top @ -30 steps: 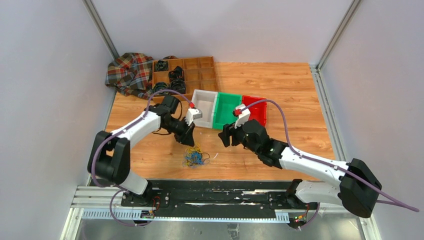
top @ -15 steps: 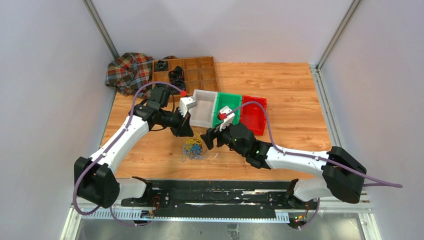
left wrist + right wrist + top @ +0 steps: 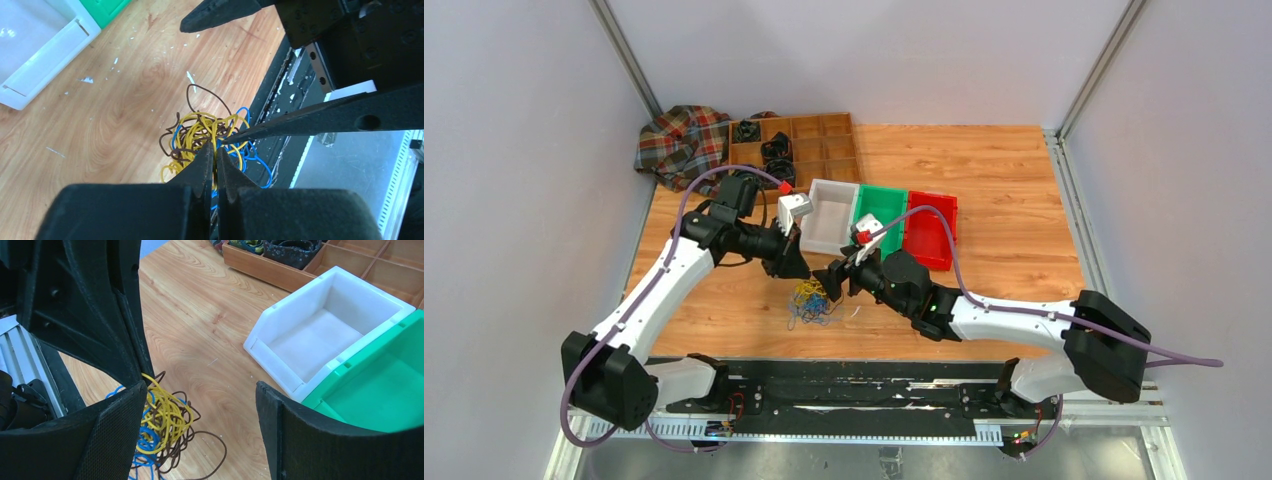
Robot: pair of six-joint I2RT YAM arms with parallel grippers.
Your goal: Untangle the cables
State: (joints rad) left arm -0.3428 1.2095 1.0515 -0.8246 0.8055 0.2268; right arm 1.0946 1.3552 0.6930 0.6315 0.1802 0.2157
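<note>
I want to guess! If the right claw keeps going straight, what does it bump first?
Likely the cables: the open right gripper points at the tangle, one fingertip beside it; depth is unclear.

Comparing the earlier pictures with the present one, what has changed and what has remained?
The right gripper moved left, up to the cables, jaws open, holding nothing. The left gripper, shut on strands at the tangle's top, rose, and the tangle stayed in roughly the same place. The white bin and the wooden tray stayed put.
</note>
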